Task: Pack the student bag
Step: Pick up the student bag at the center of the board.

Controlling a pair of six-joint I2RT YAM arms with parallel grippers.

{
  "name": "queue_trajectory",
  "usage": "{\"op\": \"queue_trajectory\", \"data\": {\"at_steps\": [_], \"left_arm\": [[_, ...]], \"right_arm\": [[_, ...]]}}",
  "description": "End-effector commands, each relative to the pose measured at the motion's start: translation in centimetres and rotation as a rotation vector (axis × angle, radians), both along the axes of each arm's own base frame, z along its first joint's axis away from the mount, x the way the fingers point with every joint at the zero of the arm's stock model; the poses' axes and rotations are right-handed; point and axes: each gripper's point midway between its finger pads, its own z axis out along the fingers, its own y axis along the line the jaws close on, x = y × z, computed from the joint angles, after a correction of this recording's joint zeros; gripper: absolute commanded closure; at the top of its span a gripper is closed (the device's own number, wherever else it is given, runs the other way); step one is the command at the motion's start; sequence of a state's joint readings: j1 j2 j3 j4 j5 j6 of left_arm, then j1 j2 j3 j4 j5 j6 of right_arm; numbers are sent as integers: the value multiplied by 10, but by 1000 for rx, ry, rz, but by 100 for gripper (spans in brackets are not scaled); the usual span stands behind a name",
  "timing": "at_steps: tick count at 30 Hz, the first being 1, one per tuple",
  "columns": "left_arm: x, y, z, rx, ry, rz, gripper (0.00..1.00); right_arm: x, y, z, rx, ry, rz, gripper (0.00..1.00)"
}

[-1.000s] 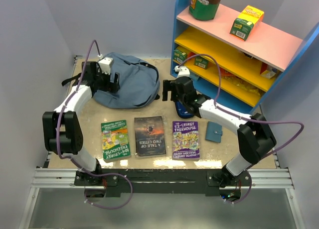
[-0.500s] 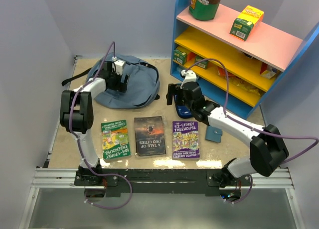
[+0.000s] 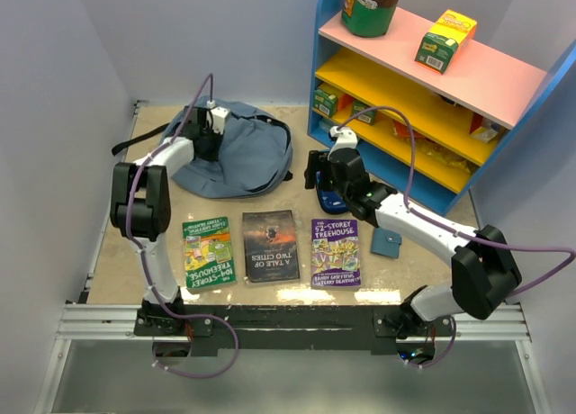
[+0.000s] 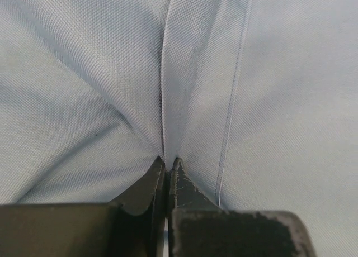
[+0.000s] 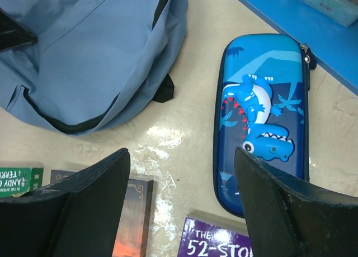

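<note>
The student bag [image 3: 236, 153] is a slate-blue backpack lying flat at the back of the table, its black-edged opening facing the books. My left gripper [image 3: 209, 137] rests on top of it. In the left wrist view its jaws [image 4: 168, 162] are shut on a pinched ridge of the bag's fabric [image 4: 112, 72]. My right gripper [image 3: 315, 173] hangs open over bare tabletop [image 5: 182, 156], between the bag's right edge [image 5: 95, 50] and a blue dinosaur pencil case [image 5: 260, 117], holding nothing.
Three books lie in a row in front: a green one [image 3: 208, 252], a dark one [image 3: 269, 245] and a purple one [image 3: 335, 252]. A small blue wallet [image 3: 388, 242] lies to their right. A coloured shelf unit [image 3: 423, 99] with boxes fills the back right.
The left arm reached further onto the bag and its jaws closed on the fabric. The right arm shifted right towards the pencil case and its jaws narrowed a little.
</note>
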State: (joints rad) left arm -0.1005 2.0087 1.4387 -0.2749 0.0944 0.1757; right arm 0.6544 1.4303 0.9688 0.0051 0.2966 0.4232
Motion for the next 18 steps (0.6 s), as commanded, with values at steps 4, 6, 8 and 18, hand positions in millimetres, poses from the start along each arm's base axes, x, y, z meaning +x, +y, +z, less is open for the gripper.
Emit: {"op": "queue_trajectory", "data": {"at_steps": [4,6,8,18], "left_arm": [[11,-29,158,-138,-201,-35,100],[15,-24,205,-164,-283,30,100],[9,-24,229,-177,-305,35,100],[-82,-35,328,-240,-411,-102,100]], "right_arm": [[-5,-16,35,38,-68,-60,23],[-5,-26,42,35,-89,-105,23],[-7,-31,46,28,-96,-119,23],[-22,-62,132,84,-279,-185,25]]}}
